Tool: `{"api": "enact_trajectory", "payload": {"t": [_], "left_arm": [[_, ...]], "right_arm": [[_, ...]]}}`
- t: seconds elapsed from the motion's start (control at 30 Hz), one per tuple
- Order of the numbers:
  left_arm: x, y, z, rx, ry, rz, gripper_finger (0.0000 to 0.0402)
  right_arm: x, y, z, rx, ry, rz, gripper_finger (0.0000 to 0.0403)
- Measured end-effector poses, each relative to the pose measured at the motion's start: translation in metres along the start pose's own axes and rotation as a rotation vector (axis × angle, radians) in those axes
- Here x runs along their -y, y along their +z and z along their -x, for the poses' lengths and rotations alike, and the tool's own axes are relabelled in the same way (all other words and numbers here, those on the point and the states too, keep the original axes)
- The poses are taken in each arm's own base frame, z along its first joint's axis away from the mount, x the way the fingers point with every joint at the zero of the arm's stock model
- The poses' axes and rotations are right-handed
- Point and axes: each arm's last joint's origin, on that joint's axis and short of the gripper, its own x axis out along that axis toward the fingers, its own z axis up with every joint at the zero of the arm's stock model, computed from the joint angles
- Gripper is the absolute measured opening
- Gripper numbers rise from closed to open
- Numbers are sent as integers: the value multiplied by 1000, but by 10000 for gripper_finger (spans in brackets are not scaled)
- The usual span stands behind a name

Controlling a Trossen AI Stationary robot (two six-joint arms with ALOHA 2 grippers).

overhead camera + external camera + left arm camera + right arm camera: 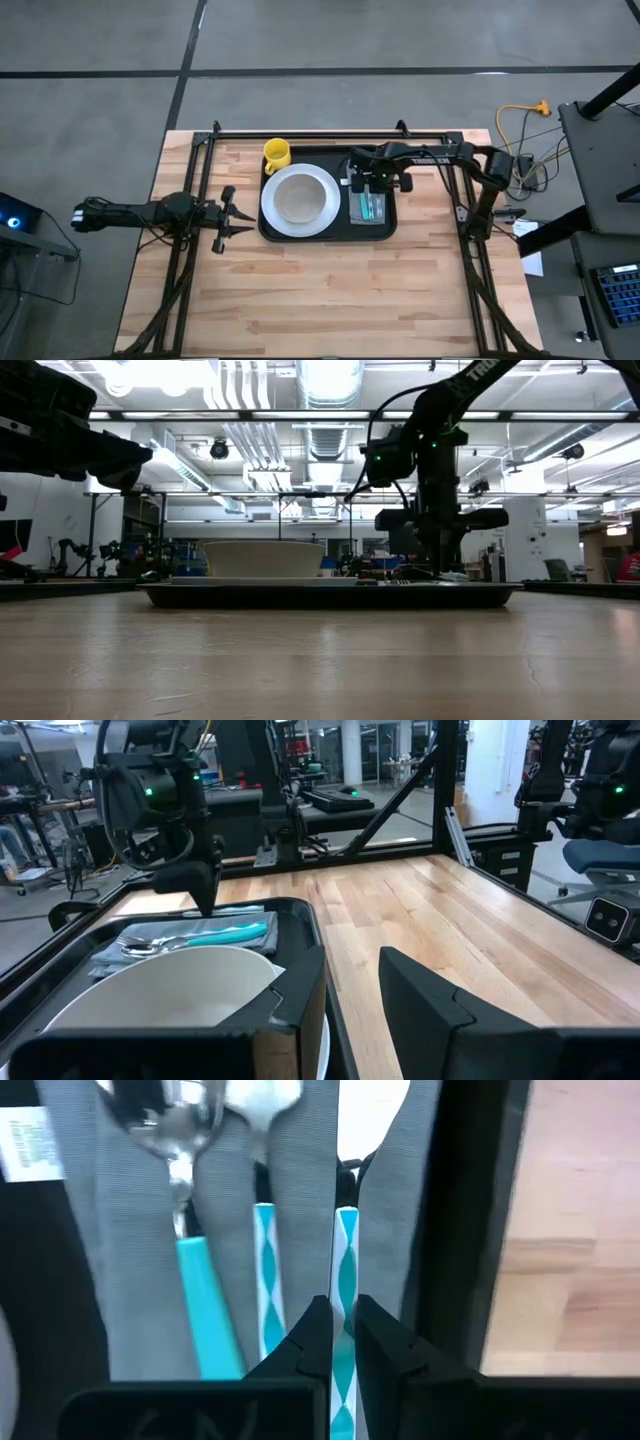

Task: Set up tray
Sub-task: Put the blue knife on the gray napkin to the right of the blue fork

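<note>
- Pale wood planks make up the desk (330, 290), with a black metal frame running along its far edge and down both sides.
- One black tray (300, 234), flat and rectangular with rounded corners and a low rim, sits at the far middle of the desk, between the two arms.
- One round white plate (300, 198) fills the tray's left half, with a shallow white bowl resting in it.
- One yellow mug (276, 154) stands in the tray's far left corner, close to the plate's rim.
- A grey cloth napkin (110, 1280) lies in the tray's right half, soft and ribbed, with three pieces of cutlery (205, 1280) on it: shiny metal heads and teal handles, two of them patterned in teal and white.
- The right end effector (343, 1330) hangs straight over the napkin, its dark fingers drawn nearly together around the patterned handle (345, 1250) at the napkin's edge, which shows in the thin gap between them; whether they actually pinch it I cannot tell.
- The right arm blocks the far right part of the tray from above.
- The left end effector (232, 213) hovers over bare wood just left of the tray, fingers apart and holding nothing, pointed at the plate.
- Cables and dark equipment stands crowd the grey floor to the right of the desk.
</note>
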Motion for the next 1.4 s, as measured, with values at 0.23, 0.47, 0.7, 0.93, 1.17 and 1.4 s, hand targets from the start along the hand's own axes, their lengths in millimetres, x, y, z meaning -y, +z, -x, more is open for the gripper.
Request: {"api": "enact_trajectory", "payload": {"t": [0.23, 0.47, 0.7, 0.93, 1.17, 1.4], "left_arm": [[0, 0, 0, 0, 0, 0, 83], [0, 0, 0, 0, 0, 0, 83], [0, 0, 0, 0, 0, 0, 83], [0, 0, 0, 0, 0, 0, 83], [0, 0, 0, 0, 0, 0, 83], [0, 0, 0, 0, 0, 0, 83]], "right_arm": [[3, -1, -4, -3, -12, -27, 13], [3, -2, -11, 6, 17, -41, 13], [7, -4, -18, -1, 9, -68, 13], [12, -7, -27, -24, 12, -69, 13], [11, -7, -27, -18, 18, -53, 13], [6, -5, -24, -9, 44, -53, 13]]}}
